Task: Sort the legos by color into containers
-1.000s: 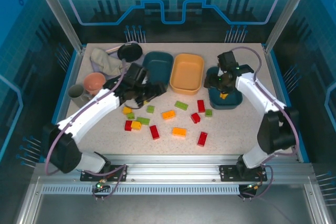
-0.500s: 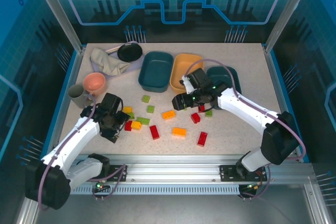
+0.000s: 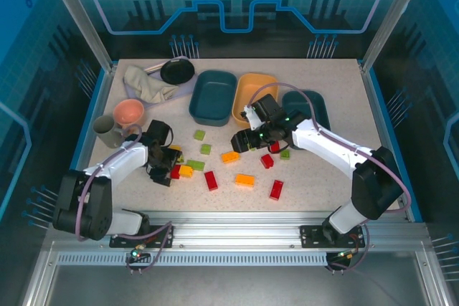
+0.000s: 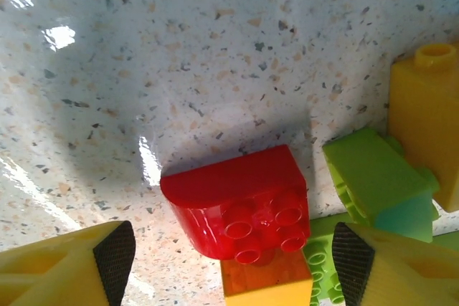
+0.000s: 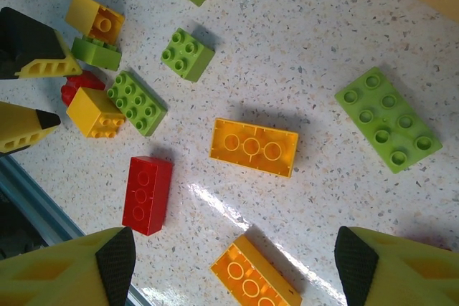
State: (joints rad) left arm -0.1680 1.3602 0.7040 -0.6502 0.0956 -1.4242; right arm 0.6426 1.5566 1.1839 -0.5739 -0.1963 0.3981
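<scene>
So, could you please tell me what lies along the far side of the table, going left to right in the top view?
From the left: grey cloth → black pan → dark teal tub → yellow-orange tub → second dark teal tub.

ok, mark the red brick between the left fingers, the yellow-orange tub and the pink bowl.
red brick point(image 4: 229, 184): left wrist view, its smooth curved side.
yellow-orange tub point(image 3: 252, 82): top external view, far end of its inside.
pink bowl point(image 3: 129, 111): top external view, middle of its inside.
</scene>
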